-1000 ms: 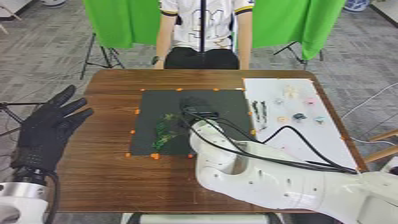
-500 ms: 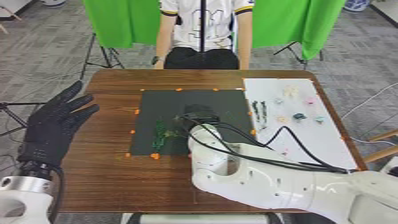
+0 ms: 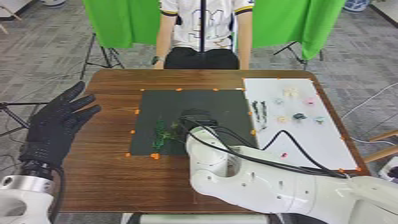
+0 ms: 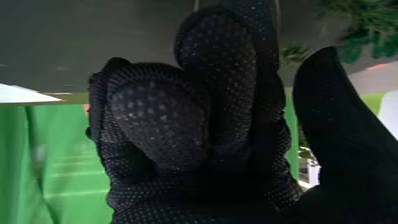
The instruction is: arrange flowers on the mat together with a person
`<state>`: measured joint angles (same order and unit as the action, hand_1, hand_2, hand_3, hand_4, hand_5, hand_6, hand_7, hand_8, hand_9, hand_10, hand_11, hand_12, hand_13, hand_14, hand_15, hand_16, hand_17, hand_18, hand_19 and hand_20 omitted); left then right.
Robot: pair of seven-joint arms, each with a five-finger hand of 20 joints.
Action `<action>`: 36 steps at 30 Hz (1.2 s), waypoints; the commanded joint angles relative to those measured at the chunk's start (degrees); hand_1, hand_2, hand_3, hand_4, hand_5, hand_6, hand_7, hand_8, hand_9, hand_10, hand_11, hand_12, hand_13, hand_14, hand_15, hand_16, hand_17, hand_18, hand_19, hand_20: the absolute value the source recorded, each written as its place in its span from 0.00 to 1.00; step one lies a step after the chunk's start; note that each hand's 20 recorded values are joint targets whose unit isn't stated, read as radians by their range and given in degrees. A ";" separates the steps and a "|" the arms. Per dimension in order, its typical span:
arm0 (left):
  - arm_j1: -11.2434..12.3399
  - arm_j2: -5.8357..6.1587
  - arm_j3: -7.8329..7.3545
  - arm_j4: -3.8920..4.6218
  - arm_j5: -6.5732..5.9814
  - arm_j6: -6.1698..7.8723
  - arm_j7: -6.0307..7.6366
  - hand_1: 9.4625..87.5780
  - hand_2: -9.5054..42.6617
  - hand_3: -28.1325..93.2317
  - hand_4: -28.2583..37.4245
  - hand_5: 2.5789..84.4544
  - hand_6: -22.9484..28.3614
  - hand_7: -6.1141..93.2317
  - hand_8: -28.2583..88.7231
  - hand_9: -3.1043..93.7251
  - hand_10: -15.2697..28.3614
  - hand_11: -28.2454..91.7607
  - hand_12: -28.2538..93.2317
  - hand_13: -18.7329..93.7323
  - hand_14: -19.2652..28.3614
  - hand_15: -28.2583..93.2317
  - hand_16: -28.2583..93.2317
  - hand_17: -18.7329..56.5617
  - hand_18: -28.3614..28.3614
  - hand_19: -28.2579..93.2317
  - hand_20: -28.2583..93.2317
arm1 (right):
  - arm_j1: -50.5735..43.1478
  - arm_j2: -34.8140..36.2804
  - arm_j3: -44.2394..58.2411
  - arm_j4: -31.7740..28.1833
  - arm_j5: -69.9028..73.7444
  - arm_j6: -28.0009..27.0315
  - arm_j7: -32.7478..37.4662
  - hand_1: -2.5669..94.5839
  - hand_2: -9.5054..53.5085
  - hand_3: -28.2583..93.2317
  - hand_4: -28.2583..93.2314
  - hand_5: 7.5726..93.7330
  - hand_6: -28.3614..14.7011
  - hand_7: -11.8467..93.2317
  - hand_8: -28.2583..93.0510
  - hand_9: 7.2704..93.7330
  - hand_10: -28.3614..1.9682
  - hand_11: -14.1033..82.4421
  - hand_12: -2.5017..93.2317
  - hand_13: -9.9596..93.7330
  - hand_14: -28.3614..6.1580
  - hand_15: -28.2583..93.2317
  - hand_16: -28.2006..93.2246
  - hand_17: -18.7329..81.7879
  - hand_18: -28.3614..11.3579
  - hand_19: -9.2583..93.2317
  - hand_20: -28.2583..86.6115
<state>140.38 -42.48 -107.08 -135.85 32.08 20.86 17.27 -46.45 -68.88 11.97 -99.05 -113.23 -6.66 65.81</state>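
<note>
Green cloth (image 3: 124, 22) beyond the brown table (image 3: 108, 107), grey floor (image 3: 44, 60) around.

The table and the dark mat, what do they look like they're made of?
The table looks like wood or wood-look laminate, seemingly satin, from its brown, streaky grain. The dark mat could be felt or card: flat, evenly coloured, without shine.

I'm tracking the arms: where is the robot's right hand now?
In the head view, the right hand is over the dark mat, near its middle, right of the green foliage.
</note>
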 commanded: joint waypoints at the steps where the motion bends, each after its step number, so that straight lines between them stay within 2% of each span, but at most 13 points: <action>1: 3.61 -0.16 -1.29 -0.53 -0.79 0.49 0.95 0.16 0.31 0.86 0.07 0.37 0.57 0.15 0.17 0.35 0.70 0.38 0.33 0.34 0.86 0.57 0.19 0.13 0.78 0.50 0.34 | -1.68 1.33 2.57 -3.75 -1.22 0.71 -1.23 0.36 0.24 0.73 0.07 1.00 0.64 0.27 0.11 1.00 0.55 0.58 0.17 1.00 0.64 0.73 0.36 0.71 0.16 1.00 0.24; 4: 3.96 -1.74 -1.60 -0.84 0.28 -0.14 -0.12 0.16 0.31 0.86 0.08 0.37 0.57 0.15 0.17 0.35 0.70 0.38 0.33 0.34 0.87 0.57 0.19 0.13 0.78 0.50 0.34 | -2.69 2.31 4.18 -5.30 -2.34 0.42 -1.79 0.34 0.25 0.73 0.07 0.98 0.62 0.26 0.11 1.00 0.53 0.56 0.17 1.00 0.64 0.73 0.36 0.70 0.17 1.00 0.21; 5: 5.05 -0.26 -1.59 -0.99 -1.10 0.86 1.67 0.16 0.31 0.86 0.08 0.37 0.57 0.15 0.17 0.35 0.70 0.38 0.33 0.34 0.87 0.57 0.19 0.13 0.78 0.50 0.34 | -3.29 3.01 4.76 -6.04 -3.09 0.96 -2.18 0.34 0.25 0.74 0.07 0.97 0.61 0.26 0.11 1.00 0.53 0.55 0.17 1.00 0.64 0.73 0.36 0.70 0.17 1.00 0.21; 7: 5.57 0.00 -1.76 -1.09 -1.43 1.13 2.10 0.16 0.31 0.86 0.08 0.37 0.57 0.15 0.17 0.35 0.70 0.38 0.33 0.34 0.87 0.57 0.19 0.13 0.78 0.50 0.34 | -4.17 4.37 5.59 -7.20 -3.91 1.13 -2.01 0.33 0.25 0.74 0.07 0.96 0.60 0.25 0.12 1.00 0.53 0.54 0.17 1.00 0.64 0.73 0.36 0.70 0.17 1.00 0.20; 8: 5.74 -0.97 -2.06 -1.30 -0.82 0.77 1.36 0.16 0.31 0.86 0.08 0.37 0.57 0.15 0.17 0.35 0.70 0.38 0.33 0.34 0.87 0.57 0.19 0.13 0.78 0.50 0.34 | -4.72 5.31 5.96 -8.01 -3.75 1.66 -1.98 0.33 0.26 0.73 0.07 0.96 0.60 0.25 0.12 1.00 0.52 0.54 0.17 1.00 0.64 0.73 0.36 0.70 0.17 1.00 0.20; 10: 7.50 0.29 -2.18 -1.52 -2.09 2.08 4.09 0.16 0.31 0.86 0.08 0.37 0.57 0.15 0.17 0.35 0.70 0.38 0.33 0.34 0.87 0.57 0.19 0.13 0.78 0.50 0.34 | -5.62 7.21 6.73 -9.37 -3.93 2.03 -2.48 0.33 0.26 0.73 0.07 0.96 0.60 0.25 0.12 1.00 0.52 0.54 0.17 1.00 0.64 0.73 0.36 0.70 0.17 1.00 0.19; 11: 7.29 -0.71 -2.23 -1.55 -1.33 1.63 3.46 0.16 0.31 0.86 0.08 0.37 0.57 0.15 0.17 0.35 0.70 0.38 0.33 0.34 0.86 0.57 0.19 0.13 0.78 0.50 0.34 | -5.95 8.23 6.75 -9.92 -4.21 2.78 -2.54 0.33 0.26 0.73 0.07 0.95 0.59 0.25 0.12 1.00 0.52 0.53 0.18 1.00 0.64 0.72 0.36 0.70 0.17 1.00 0.19; 12: 8.79 0.47 -2.41 -1.56 -2.36 2.12 5.70 0.16 0.31 0.86 0.08 0.37 0.57 0.15 0.17 0.35 0.70 0.38 0.33 0.34 0.86 0.57 0.19 0.13 0.78 0.50 0.34 | -6.66 8.94 7.28 -10.38 -4.49 3.34 -2.85 0.33 0.27 0.73 0.07 0.95 0.59 0.25 0.12 1.00 0.52 0.53 0.18 1.00 0.63 0.72 0.36 0.70 0.17 1.00 0.19; 19: 9.75 0.08 -2.12 -1.52 -2.38 1.53 7.53 0.16 0.32 0.86 0.08 0.37 0.57 0.15 0.17 0.35 0.70 0.38 0.33 0.34 0.86 0.57 0.19 0.13 0.78 0.50 0.34 | -12.67 15.59 13.10 -14.85 -4.00 18.81 -6.87 0.30 0.30 0.73 0.08 0.90 0.58 0.23 0.13 1.00 0.46 0.47 0.19 0.99 0.60 0.70 0.39 0.67 0.15 1.00 0.16; 23: 10.33 -1.62 -2.99 -1.83 -1.57 0.86 7.14 0.16 0.32 0.86 0.07 0.37 0.57 0.15 0.17 0.35 0.70 0.38 0.33 0.34 0.86 0.57 0.19 0.14 0.78 0.50 0.34 | -18.11 18.79 19.96 -18.47 0.36 27.89 -10.33 0.28 0.33 0.74 0.08 0.84 0.56 0.23 0.14 0.98 0.42 0.41 0.22 0.95 0.53 0.70 0.39 0.60 0.11 0.99 0.14; 28: 8.79 -4.37 -4.05 -2.01 0.29 -0.58 5.45 0.15 0.32 0.85 0.06 0.37 0.56 0.15 0.17 0.35 0.70 0.38 0.33 0.34 0.86 0.57 0.19 0.13 0.78 0.50 0.34 | -28.20 22.28 33.19 -22.88 18.59 38.79 -25.47 0.25 0.36 0.75 0.07 0.77 0.53 0.23 0.14 0.89 0.35 0.39 0.21 0.86 0.42 0.70 0.36 0.52 0.08 0.92 0.14; 31: 9.00 -4.93 -4.65 -1.79 0.57 -1.23 5.82 0.14 0.32 0.85 0.05 0.37 0.56 0.15 0.17 0.35 0.70 0.38 0.33 0.34 0.86 0.57 0.19 0.13 0.78 0.50 0.34 | -32.46 24.11 38.41 -24.09 27.10 44.11 -33.87 0.23 0.37 0.77 0.06 0.70 0.52 0.23 0.14 0.82 0.28 0.38 0.20 0.79 0.33 0.70 0.33 0.43 0.02 0.81 0.22; 36: 11.96 -5.37 -5.42 -0.83 -1.01 -0.43 9.18 0.12 0.32 0.85 0.03 0.37 0.54 0.15 0.17 0.35 0.70 0.38 0.33 0.34 0.86 0.57 0.19 0.14 0.79 0.51 0.35 | -38.85 23.98 48.08 -23.87 46.03 42.31 -46.33 0.19 0.37 0.80 0.05 0.62 0.53 0.23 0.14 0.71 0.23 0.35 0.18 0.69 0.24 0.68 0.32 0.36 0.00 0.72 0.27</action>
<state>149.06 -47.17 -111.87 -137.67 32.04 20.45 23.54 -77.35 -46.75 50.44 -123.27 -85.25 37.02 31.34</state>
